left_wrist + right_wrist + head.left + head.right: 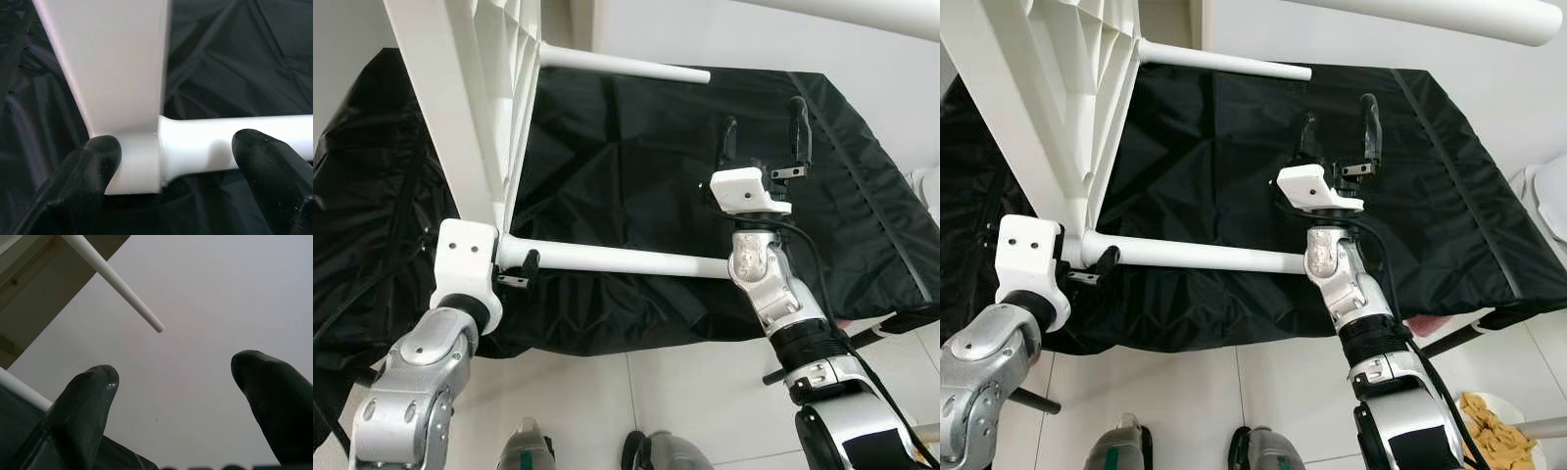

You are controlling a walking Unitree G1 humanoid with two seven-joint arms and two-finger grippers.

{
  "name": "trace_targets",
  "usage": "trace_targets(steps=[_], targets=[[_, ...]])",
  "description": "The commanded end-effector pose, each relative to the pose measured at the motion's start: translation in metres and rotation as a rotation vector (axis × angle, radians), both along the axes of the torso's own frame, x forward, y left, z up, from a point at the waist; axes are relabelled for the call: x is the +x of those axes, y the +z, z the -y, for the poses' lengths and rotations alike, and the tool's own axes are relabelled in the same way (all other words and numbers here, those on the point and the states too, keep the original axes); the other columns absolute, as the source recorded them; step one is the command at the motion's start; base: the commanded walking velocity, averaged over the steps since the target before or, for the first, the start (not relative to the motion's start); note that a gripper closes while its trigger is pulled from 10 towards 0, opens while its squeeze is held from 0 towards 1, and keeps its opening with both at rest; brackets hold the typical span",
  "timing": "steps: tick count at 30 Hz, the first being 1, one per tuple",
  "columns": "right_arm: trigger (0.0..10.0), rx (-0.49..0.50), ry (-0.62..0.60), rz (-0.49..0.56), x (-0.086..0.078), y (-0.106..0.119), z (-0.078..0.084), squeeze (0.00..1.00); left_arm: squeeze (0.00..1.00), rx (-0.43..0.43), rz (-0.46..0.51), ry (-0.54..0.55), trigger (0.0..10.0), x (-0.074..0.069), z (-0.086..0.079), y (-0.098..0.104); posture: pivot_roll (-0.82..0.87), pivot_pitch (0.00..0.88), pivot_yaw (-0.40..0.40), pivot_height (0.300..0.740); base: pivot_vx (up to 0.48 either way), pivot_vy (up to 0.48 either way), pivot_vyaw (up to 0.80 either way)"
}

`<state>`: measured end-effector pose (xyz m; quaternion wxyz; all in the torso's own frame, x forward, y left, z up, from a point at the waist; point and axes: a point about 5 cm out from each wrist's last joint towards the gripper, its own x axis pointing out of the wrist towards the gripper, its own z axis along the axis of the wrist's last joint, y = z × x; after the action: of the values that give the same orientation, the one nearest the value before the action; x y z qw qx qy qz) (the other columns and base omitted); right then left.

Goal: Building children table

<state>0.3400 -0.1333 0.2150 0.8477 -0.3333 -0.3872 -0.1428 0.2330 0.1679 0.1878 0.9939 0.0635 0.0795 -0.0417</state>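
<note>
Tabletop (460, 88), three legs (617, 259), two tools (764, 142)

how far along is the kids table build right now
Done: at least three white legs sit in the tilted white tabletop, like the lower leg. In hand: the left gripper straddles that leg's joint, fingers apart. The right gripper points up, open and empty. Left: any fourth leg, hidden here, and standing it upright.

Two silver, round-jointed arms end in white wrist housings; the left gripper (521, 266) and right gripper (764, 142) carry long black fingers (a black cable trails the right forearm).
</note>
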Motion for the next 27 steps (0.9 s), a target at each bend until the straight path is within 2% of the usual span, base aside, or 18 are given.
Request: trace_targets(steps=[1, 6, 9, 16, 21, 27], targets=[[10.0, 0.004, 0.001, 0.001, 0.001, -0.001, 0.001, 0.00, 0.00, 0.067, 0.049, 0.329, 10.0, -0.001, -0.018, 0.005, 0.21, 0.126, -0.098, 0.740, 0.000, 0.000, 0.00], [10.0, 0.004, -0.001, 0.000, 0.001, -0.001, 0.002, 0.00, 0.00, 0.107, 0.092, 0.478, 10.0, -0.002, -0.030, 0.012, 0.21, 0.130, -0.097, 0.740, 0.000, 0.000, 0.00], [10.0, 0.004, 0.000, -0.001, 0.001, -0.001, 0.001, 0.00, 0.00, 0.126, 0.109, 0.514, 10.0, -0.003, -0.033, 0.015, 0.21, 0.131, -0.097, 0.740, 0.000, 0.000, 0.00], [10.0, 0.003, -0.001, -0.005, 0.001, -0.002, 0.002, 0.00, 0.00, 0.144, 0.130, 0.545, 10.0, -0.001, -0.032, 0.017, 0.21, 0.133, -0.098, 0.740, 0.000, 0.000, 0.00], [10.0, 0.001, -0.007, -0.005, 0.001, -0.001, 0.003, 0.00, 0.00, 0.121, 0.149, 0.500, 10.0, 0.005, -0.021, 0.020, 0.20, 0.133, -0.100, 0.740, 0.000, 0.000, 0.00], [10.0, -0.003, -0.008, -0.005, 0.001, -0.001, 0.004, 0.00, 0.00, 0.109, 0.165, 0.470, 10.0, 0.007, -0.018, 0.021, 0.20, 0.132, -0.101, 0.740, 0.000, 0.000, 0.00]])
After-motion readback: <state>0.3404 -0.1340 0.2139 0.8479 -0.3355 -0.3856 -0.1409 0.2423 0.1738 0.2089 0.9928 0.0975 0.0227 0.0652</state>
